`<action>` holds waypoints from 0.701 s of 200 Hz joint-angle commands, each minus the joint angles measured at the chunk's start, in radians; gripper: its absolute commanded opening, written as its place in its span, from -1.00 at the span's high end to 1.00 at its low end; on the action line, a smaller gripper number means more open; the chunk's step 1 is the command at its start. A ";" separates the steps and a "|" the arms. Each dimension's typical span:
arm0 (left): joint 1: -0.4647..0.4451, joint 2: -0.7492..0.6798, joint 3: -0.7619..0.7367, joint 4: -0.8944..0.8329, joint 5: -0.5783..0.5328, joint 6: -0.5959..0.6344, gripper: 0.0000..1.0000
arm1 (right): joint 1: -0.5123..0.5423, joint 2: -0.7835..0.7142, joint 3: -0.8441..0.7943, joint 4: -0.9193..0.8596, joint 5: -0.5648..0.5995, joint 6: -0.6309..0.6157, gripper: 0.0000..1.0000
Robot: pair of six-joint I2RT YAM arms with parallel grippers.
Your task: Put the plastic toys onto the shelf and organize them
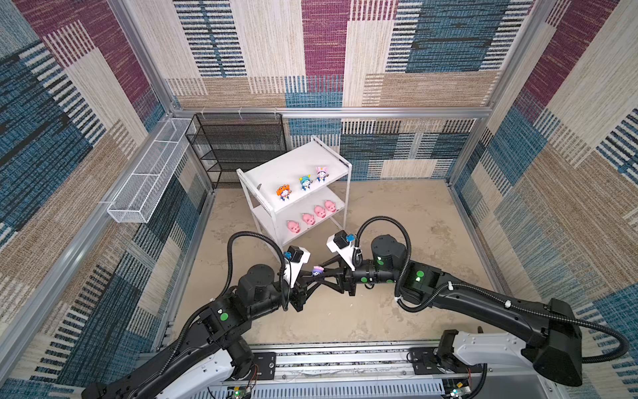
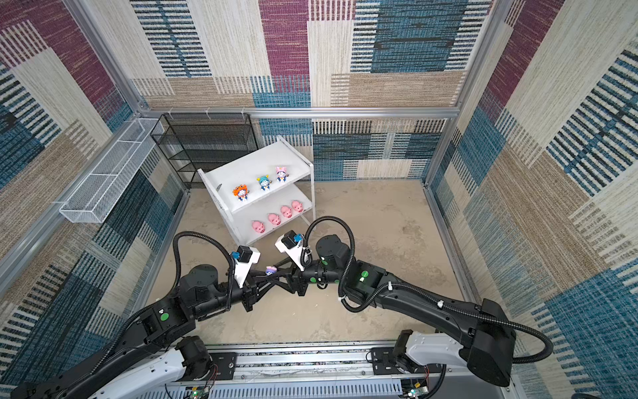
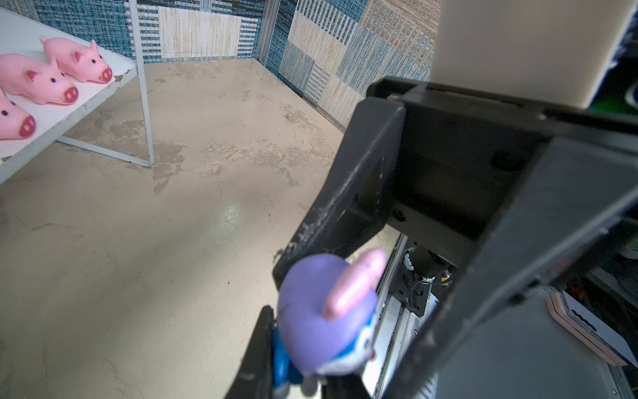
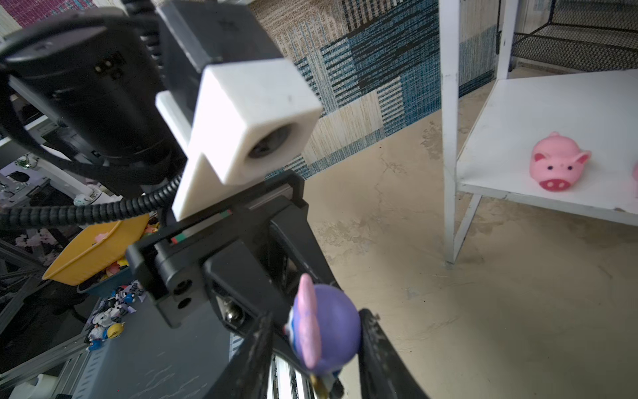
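The shelf (image 1: 297, 162) holds three figurines (image 1: 305, 182) above four pigs (image 1: 308, 218); left end effector (image 1: 311, 277) clamps purple-hooded figurine, right end effector (image 1: 325, 270) is closing around it.

purple-hooded figurine (image 1: 317, 271) between both arms' fingers (image 1: 331, 263), three figurines (image 1: 305, 182) above four pigs (image 1: 308, 218) on white shelf (image 1: 293, 162)

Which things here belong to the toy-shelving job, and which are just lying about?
Job: white shelf, four pink pigs, three hooded figurines on top tier, purple-hooded figurine held mid-air.
Bystanders: black mesh rack, white wire basket, yellow bin.
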 commanded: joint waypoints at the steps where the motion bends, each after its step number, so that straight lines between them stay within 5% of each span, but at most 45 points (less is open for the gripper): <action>1: -0.002 -0.007 0.005 0.034 -0.001 0.021 0.94 | 0.003 -0.003 0.002 -0.005 0.044 -0.003 0.23; 53: -0.002 -0.007 -0.007 0.049 0.007 0.015 0.90 | 0.003 0.000 0.008 -0.004 0.050 -0.005 0.37; 140: -0.002 -0.044 -0.003 0.013 -0.001 0.030 0.17 | 0.002 -0.001 0.001 0.019 0.040 -0.015 0.43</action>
